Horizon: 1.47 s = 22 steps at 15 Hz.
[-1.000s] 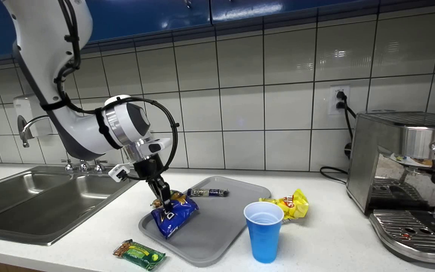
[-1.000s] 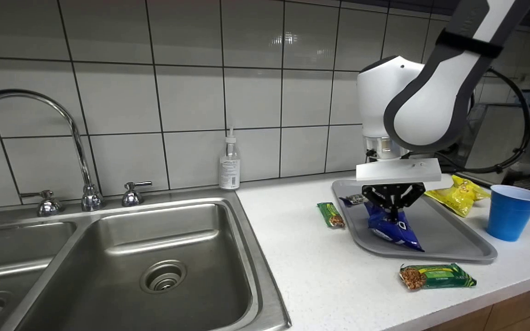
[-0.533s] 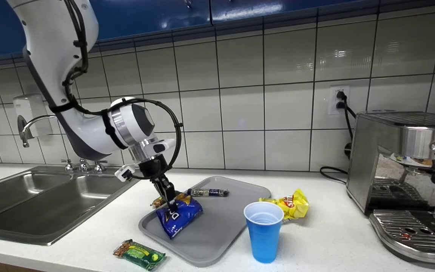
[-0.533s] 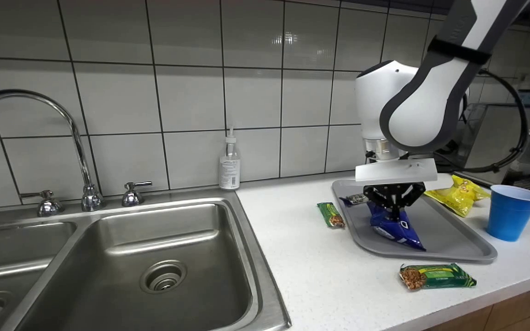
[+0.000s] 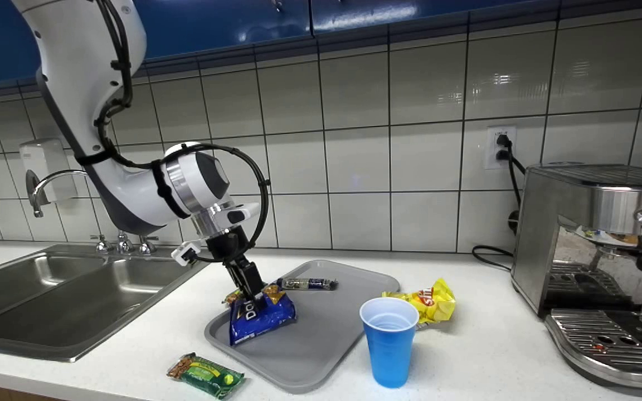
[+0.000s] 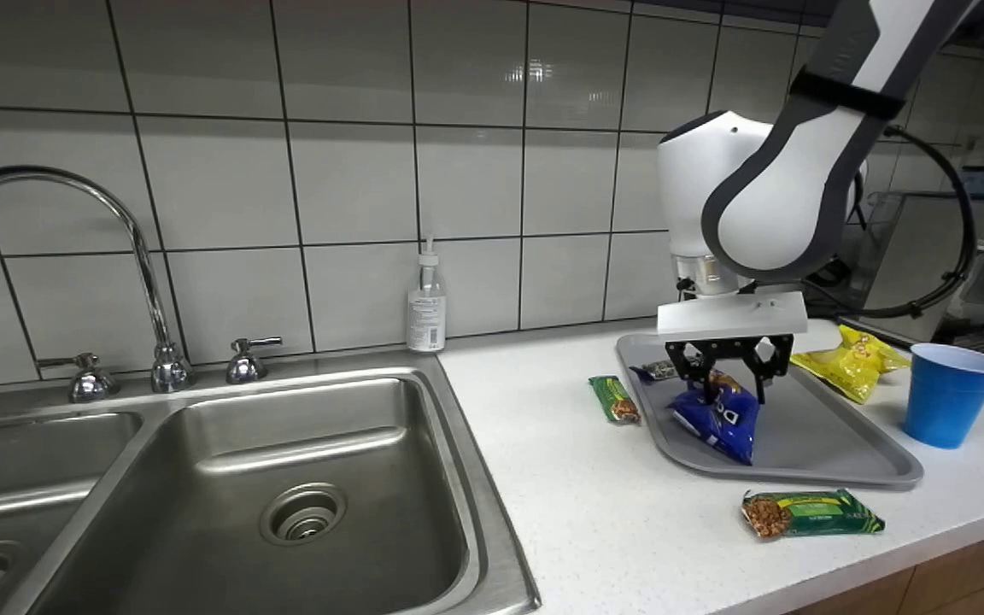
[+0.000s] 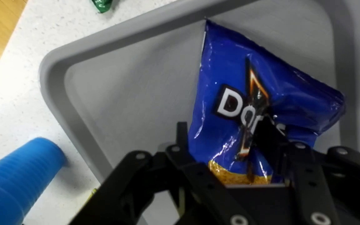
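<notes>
A blue Doritos bag (image 5: pixel 265 322) lies on the grey tray (image 5: pixel 346 295), near the tray end closest to the sink. My gripper (image 6: pixel 735 400) is low over the bag with its fingers spread. In the wrist view the gripper (image 7: pixel 223 123) has one finger (image 7: pixel 182 132) beside the bag's left edge, over the tray. The opposite finger, dark and partly lost in shadow, presses into or rests against the bag (image 7: pixel 227 62), creasing it near the logo. A dark wrapped bar (image 5: pixel 309 284) also lies on the tray, behind the bag.
A blue cup (image 5: pixel 389 345) and a yellow bag (image 5: pixel 432 303) stand beside the tray. One green-wrapped bar (image 6: pixel 825 512) lies near the counter's front edge, another green bar (image 6: pixel 614 399) toward the wall. The sink (image 6: pixel 287 478) and a coffee machine (image 5: pixel 605 239) flank the area.
The jaws were closed on the bag and carried it slightly toward the tray's middle. Now they have spread apart, and the bag has turned a little and settled on the tray.
</notes>
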Each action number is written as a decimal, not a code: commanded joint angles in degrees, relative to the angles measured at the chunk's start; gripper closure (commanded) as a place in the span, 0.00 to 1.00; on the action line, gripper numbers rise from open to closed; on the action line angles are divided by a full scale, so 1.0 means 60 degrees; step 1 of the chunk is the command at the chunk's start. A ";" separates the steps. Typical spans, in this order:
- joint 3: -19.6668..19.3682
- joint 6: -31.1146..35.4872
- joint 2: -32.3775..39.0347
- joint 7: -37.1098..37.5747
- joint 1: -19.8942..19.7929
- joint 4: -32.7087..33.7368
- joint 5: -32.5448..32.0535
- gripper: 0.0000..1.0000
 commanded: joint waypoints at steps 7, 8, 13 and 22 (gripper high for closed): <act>0.0028 0.0056 -0.1225 -0.0153 -0.0279 -0.0577 -0.0138 0.00; 0.0065 0.0086 -0.1350 -0.0252 -0.0376 -0.0641 -0.0055 0.00; 0.0013 0.0146 -0.1797 -0.0231 -0.0845 -0.0832 -0.0204 0.00; 0.0003 0.0112 -0.1596 -0.0353 -0.1501 -0.0587 -0.0105 0.00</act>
